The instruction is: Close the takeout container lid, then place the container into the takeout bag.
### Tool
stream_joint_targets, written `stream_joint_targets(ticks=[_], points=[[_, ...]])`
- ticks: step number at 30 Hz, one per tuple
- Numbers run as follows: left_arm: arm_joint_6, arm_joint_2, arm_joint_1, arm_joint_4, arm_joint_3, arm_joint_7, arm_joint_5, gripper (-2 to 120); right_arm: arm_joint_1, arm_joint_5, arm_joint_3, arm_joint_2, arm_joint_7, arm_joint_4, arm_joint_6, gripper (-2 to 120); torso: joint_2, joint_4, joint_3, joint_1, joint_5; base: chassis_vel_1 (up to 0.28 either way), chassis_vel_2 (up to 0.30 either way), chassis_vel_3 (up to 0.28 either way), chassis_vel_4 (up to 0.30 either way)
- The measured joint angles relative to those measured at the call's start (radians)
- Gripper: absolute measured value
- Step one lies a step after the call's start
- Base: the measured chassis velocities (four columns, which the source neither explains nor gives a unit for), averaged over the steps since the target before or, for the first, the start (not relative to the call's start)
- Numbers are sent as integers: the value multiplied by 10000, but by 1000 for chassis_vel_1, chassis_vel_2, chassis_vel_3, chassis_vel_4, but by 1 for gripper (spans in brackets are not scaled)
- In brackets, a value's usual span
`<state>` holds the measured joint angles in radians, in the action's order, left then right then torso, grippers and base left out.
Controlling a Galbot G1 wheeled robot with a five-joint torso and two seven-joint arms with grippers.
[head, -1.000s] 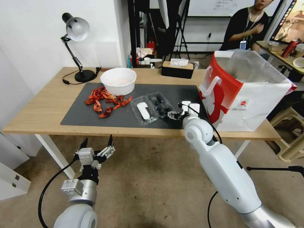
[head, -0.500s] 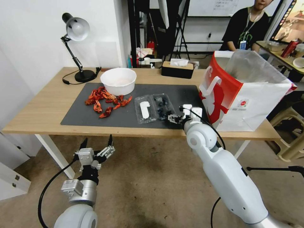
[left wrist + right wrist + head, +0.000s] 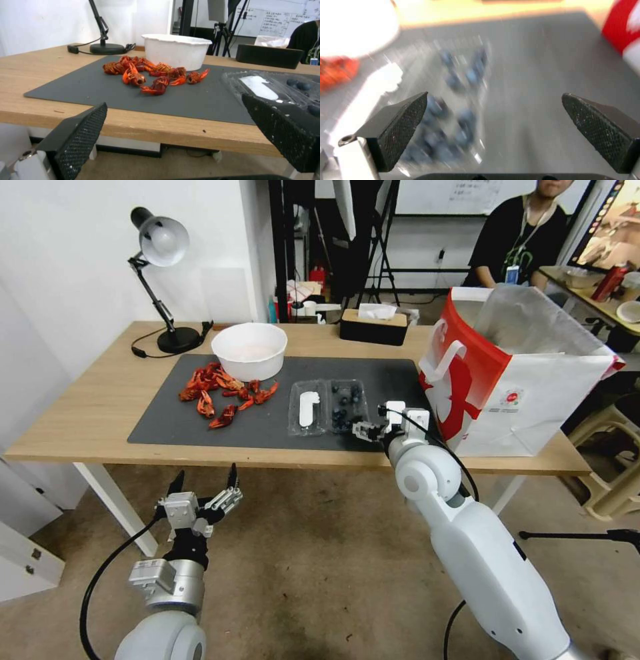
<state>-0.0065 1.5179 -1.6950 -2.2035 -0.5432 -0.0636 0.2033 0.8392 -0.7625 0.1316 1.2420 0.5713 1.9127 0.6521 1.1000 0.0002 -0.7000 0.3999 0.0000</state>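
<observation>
On mat, 1 takeout container (image 3: 328, 407) lid (image 3: 307, 409) open, R tool (image 3: 365, 431) spread beside, L tool (image 3: 204, 491) spread

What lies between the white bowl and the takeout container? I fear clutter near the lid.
Only the dark mat, head view, between bowl and container; red crayfish pieces lie left of the container.
</observation>
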Motion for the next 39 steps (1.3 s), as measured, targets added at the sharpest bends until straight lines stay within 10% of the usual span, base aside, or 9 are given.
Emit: stream_joint_targets(ticks=[14, 26, 39], points=[[6, -102, 72, 75, 16, -18, 49, 100, 3889, 3516, 1154, -1063, -3220, 2996, -4140, 100, 0, -2, 0, -1, 2, 0, 0, 0, 0], [-47, -236, 44, 104, 59, -15, 83, 100, 8209, 7300, 1766, -346, -2841, 3807, -7334, 100, 0, -3, 2, -1, 0, 0, 0, 0, 0], [-147, -324, -36, 112, 119, -7, 67, 100, 9164, 8018, 1565, 250, -2247, 3329, -8053, 100, -1, -1, 0, -1, 0, 0, 0, 0, 0]])
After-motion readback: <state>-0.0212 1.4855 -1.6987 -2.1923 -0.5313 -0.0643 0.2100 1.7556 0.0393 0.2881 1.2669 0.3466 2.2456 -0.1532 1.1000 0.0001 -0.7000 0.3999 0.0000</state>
